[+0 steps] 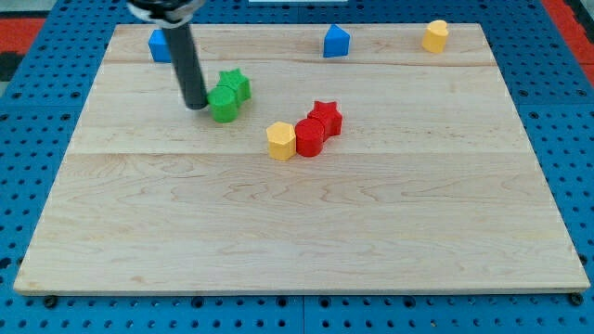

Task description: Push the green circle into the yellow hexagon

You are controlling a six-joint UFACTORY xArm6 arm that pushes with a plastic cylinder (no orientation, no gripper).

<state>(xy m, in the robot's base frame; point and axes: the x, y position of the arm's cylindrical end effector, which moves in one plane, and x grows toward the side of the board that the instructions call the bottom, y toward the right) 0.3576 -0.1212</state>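
Observation:
The green circle (224, 103) lies left of the board's middle, touching the green star (235, 84) just above and to its right. My tip (196, 105) is right against the green circle's left side. The yellow hexagon (280, 141) lies near the middle of the board, below and to the right of the green circle, with a gap between them. It touches the red circle block (309, 137) on its right.
A red star (326, 117) sits against the red block's upper right. A blue block (161, 44) lies at the top left, partly behind the rod. A blue house-shaped block (336, 42) and a yellow block (435, 35) lie along the top edge.

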